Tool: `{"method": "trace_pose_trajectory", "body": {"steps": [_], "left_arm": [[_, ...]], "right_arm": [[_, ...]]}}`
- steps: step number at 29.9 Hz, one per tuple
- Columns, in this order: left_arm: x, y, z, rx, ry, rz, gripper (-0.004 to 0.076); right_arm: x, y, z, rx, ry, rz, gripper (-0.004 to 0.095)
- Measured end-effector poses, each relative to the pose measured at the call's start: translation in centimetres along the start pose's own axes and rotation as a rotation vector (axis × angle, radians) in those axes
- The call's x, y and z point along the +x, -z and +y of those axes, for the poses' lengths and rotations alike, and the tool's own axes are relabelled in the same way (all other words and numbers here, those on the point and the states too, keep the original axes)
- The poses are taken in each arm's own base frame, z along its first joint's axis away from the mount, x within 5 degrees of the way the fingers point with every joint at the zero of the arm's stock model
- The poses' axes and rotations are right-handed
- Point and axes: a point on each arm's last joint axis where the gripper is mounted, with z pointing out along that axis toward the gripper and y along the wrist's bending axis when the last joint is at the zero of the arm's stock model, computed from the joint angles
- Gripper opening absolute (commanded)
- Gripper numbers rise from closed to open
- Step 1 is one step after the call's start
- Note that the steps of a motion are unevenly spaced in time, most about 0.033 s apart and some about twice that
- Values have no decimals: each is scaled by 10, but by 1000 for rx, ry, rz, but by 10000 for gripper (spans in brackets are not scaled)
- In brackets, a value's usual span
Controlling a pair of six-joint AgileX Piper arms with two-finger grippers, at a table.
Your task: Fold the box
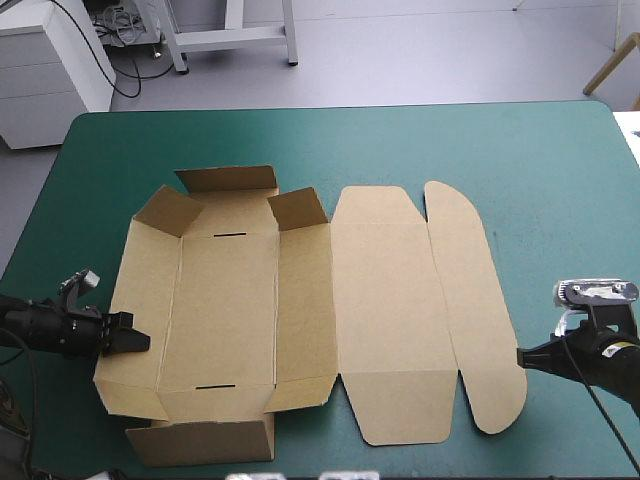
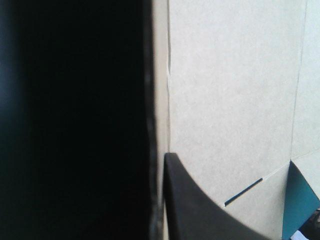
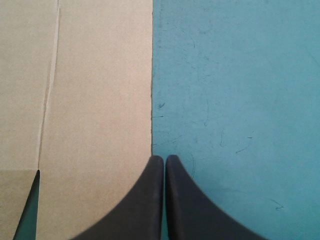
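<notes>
From above, the flat-cut sheet of brown cardboard that makes the box [image 1: 385, 300] lies across the middle of the teal-green table cover [image 1: 540, 150], its left part with walls half raised, its rounded lid flap flat toward the right. The left gripper [image 1: 135, 341] meets the box's left wall near the near corner; the right gripper [image 1: 522, 357] is held above the cover just beside the lid flap's near corner. In the left wrist view one black finger [image 2: 200, 215] presses the wall's inner face, the wall's edge pinched against a dark mass on the other side, so the gripper is clamped on the board. In the right wrist view the two black fingers are pressed together in a point, empty, their tip at the board's straight edge.
</notes>
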Motion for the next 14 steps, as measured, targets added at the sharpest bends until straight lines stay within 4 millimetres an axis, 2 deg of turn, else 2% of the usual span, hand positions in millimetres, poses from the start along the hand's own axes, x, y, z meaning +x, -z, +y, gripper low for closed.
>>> {"method": "trace_pose_trajectory", "body": {"steps": [8,14], "left_arm": [[-11,10,-3,-56,-30,0,-10],[-38,19,-31,-169,-206,5,-10]], "right_arm": [[0,0,0,0,0,0,-4],[0,0,0,1,0,-4,-4]]}}
